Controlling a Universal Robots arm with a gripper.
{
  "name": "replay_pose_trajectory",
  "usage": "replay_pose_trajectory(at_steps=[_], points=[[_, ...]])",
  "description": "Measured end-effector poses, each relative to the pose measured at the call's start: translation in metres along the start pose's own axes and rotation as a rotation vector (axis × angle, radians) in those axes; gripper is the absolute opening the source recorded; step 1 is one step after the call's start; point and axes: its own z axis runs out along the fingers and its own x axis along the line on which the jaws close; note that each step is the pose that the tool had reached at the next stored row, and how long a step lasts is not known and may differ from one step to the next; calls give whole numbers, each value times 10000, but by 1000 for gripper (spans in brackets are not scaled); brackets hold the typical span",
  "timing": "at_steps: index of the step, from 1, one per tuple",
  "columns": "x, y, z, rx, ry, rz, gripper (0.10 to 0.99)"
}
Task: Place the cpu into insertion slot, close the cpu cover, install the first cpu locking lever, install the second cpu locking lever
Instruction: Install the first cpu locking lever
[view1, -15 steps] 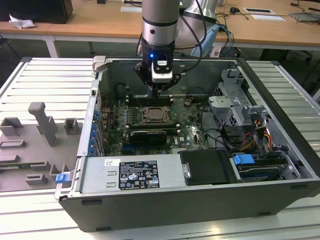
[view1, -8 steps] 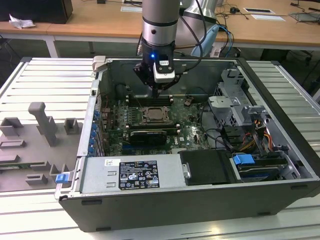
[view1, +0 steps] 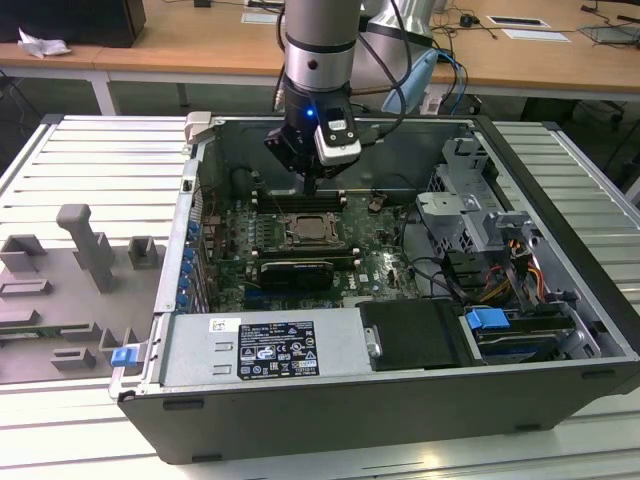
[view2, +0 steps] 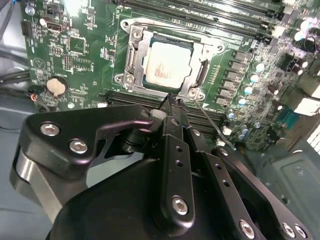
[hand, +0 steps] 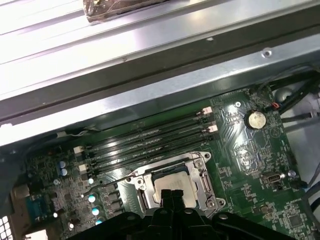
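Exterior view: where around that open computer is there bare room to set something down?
Bare ribbed table on the exterior view's right of the case, and the strip nearest the camera. Crowded: grey fixtures on its left; the arm over the motherboard.

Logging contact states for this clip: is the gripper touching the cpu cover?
No. In both wrist views the gripper overlaps the cpu cover, hiding any gap; the exterior view shows the fingertips above the cover.
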Motion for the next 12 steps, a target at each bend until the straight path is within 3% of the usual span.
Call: replay_pose_trajectory(at_steps=[12], points=[[0, 0, 0, 14, 92, -1439, 106]])
